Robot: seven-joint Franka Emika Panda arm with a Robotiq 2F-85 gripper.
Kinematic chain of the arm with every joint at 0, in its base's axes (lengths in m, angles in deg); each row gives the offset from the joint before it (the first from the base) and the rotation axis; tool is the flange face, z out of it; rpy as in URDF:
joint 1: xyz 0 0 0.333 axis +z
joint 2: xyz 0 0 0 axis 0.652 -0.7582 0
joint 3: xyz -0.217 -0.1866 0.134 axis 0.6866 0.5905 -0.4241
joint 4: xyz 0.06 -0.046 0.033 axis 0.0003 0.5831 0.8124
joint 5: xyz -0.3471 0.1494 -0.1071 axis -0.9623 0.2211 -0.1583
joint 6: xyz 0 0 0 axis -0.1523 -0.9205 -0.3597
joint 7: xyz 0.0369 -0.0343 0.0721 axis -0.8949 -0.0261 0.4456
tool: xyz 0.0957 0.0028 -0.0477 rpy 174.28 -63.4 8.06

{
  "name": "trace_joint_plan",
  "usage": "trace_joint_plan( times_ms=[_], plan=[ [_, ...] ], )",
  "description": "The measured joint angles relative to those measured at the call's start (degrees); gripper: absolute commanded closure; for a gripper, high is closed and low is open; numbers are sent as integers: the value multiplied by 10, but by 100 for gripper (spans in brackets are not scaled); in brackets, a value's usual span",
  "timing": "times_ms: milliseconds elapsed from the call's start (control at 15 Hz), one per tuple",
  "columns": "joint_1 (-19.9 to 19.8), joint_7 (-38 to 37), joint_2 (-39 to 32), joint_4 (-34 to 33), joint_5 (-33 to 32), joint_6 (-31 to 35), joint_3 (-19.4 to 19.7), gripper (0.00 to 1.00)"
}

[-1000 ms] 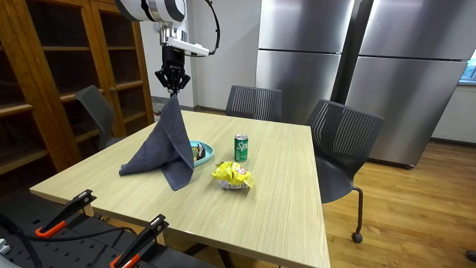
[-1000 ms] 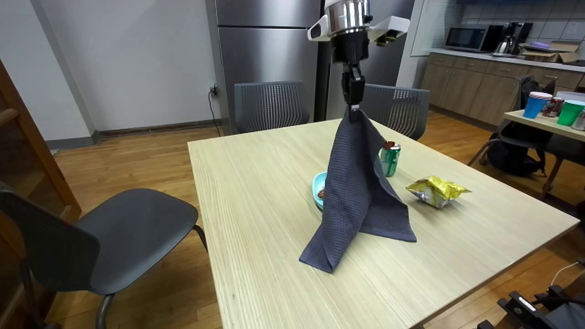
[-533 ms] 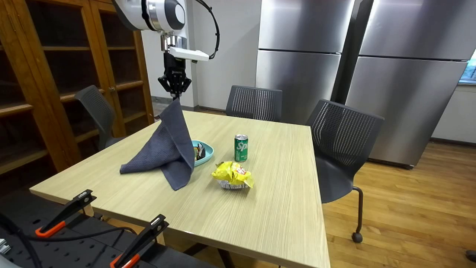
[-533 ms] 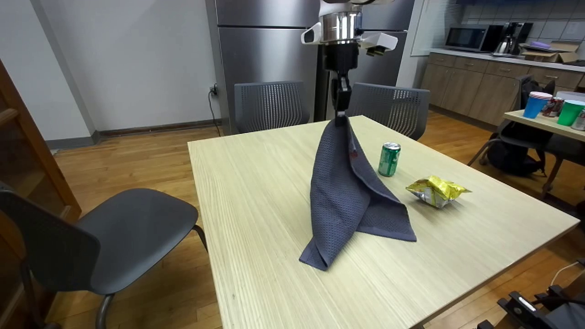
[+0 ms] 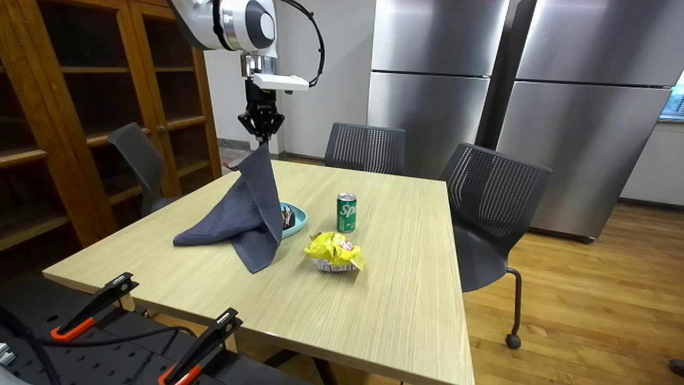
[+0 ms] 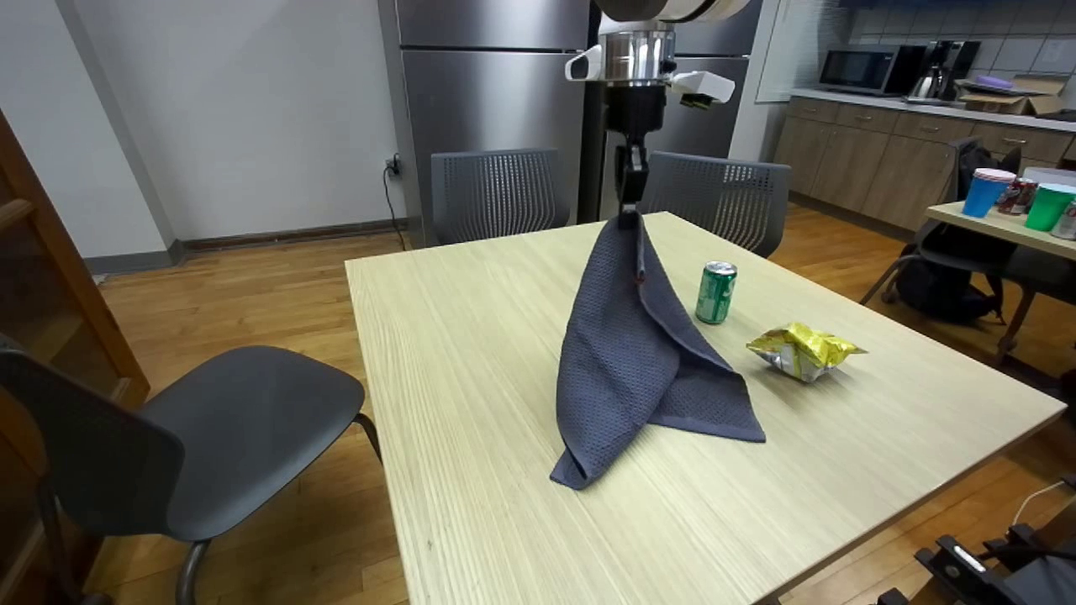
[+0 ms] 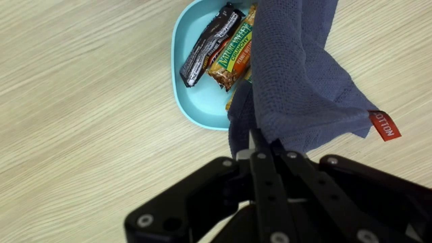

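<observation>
"Which way does the cloth (image 5: 235, 211) run from the tool (image 5: 262, 142)?"

"Down and toward the lower left of the frame in an exterior view; the tool pinches its peak, and its lower part rests on the table (image 5: 398, 278)."

"Where's the blue tray (image 7: 199, 106) from there?"

"In the wrist view, upper middle of the frame, beyond the tool and left of the cloth, which hides its right side."

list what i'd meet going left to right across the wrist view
Blue bowl (left rim first), dark-wrapped candy bar, granola bar with its green label showing, dark blue towel, the towel's red tag.
</observation>
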Motion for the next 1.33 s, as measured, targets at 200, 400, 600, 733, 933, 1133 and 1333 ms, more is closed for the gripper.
trace_joint_plan(
  times_ms=[200,400,600,733,933,1133,1333],
  plan=[
    [-12,0,-4,-6,0,7,3,99],
    [-21,-1,-13,-22,0,8,8,99],
    [-27,-2,-28,-44,0,8,13,99],
    [-28,-5,-40,-62,0,8,19,99],
    [-28,-9,-61,-89,-2,8,28,99],
    [-28,-11,-81,-113,-8,8,35,99],
    [-28,-18,-102,-132,-16,7,43,99]
  ],
)
